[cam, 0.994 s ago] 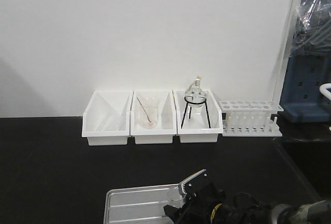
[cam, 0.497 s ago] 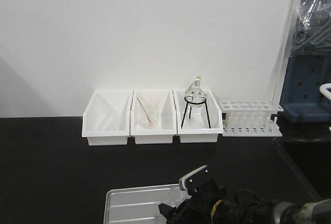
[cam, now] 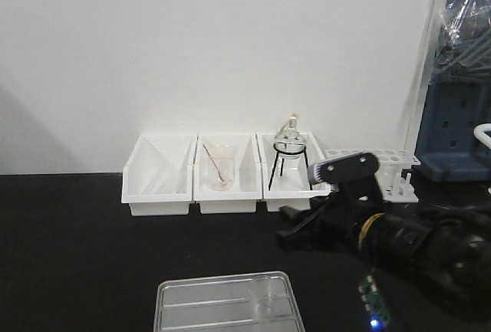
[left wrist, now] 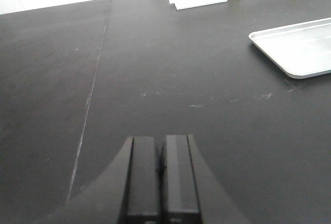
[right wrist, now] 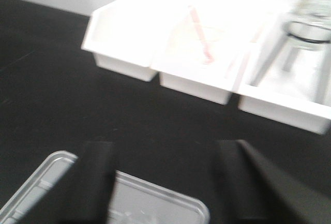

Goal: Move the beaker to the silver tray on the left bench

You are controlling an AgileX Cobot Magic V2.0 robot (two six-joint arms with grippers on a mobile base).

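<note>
The beaker (cam: 263,292) is standing upright in the silver tray (cam: 184,301), lower centre. Your right gripper (right wrist: 163,182) is hovering with fingers spread and empty; the left gripper (left wrist: 159,177) is pressed together. Risk — dipping low risks toppling the glass.

The beaker (cam: 262,294), a small clear straight-sided glass cylinder, stands upright inside the silver tray (cam: 192,301), toward its right part. The tray, shiny grey with rounded corners and a raised rim, lies flat on the black counter (cam: 69,255) at the frame's bottom centre.
</note>
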